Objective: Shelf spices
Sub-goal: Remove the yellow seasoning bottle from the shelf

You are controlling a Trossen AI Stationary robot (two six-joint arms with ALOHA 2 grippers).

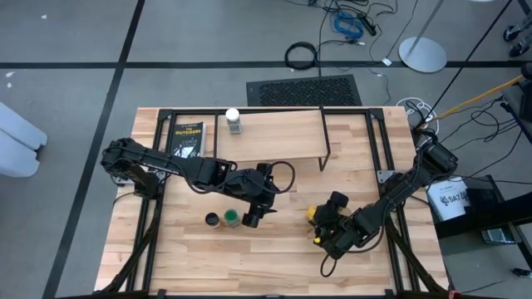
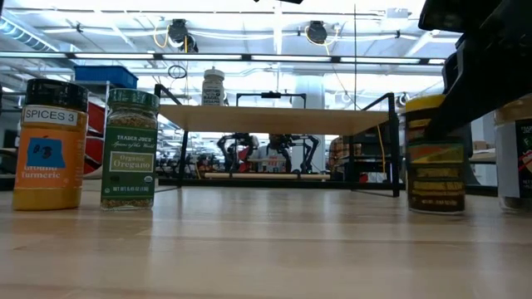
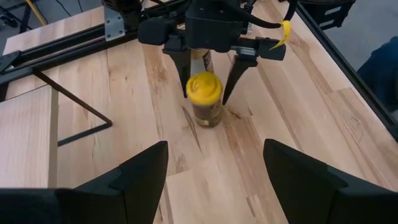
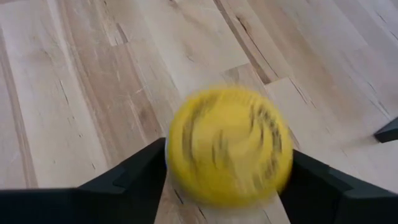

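A yellow-lidded spice jar (image 3: 204,93) stands on the table right of centre. My right gripper (image 1: 317,221) is open around it, one finger on each side of the lid (image 4: 229,146), which is blurred in the right wrist view. My left gripper (image 1: 252,217) hovers open left of it, holding nothing. Beside that gripper stand a dark-lidded orange jar (image 2: 50,145) and a green-lidded jar (image 2: 130,149), both on their bases. A white-lidded jar (image 1: 233,121) stands on the left end of the shelf (image 1: 278,137), a wood plank on black rod legs at the far side. My right gripper's fingers (image 3: 181,68) slant down from the table's right side, close on either side of the yellow lid (image 3: 194,87). I cannot tell whether they touch it. The jar stands upright with its base on the table.
A flat black book (image 1: 188,139) lies just left of the shelf's left end. Part of another jar (image 2: 517,158) shows at the right edge of the low view. Black frame rails (image 1: 386,149) run along the table's sides. Bare tabletop (image 1: 274,266) lies near the front edge.
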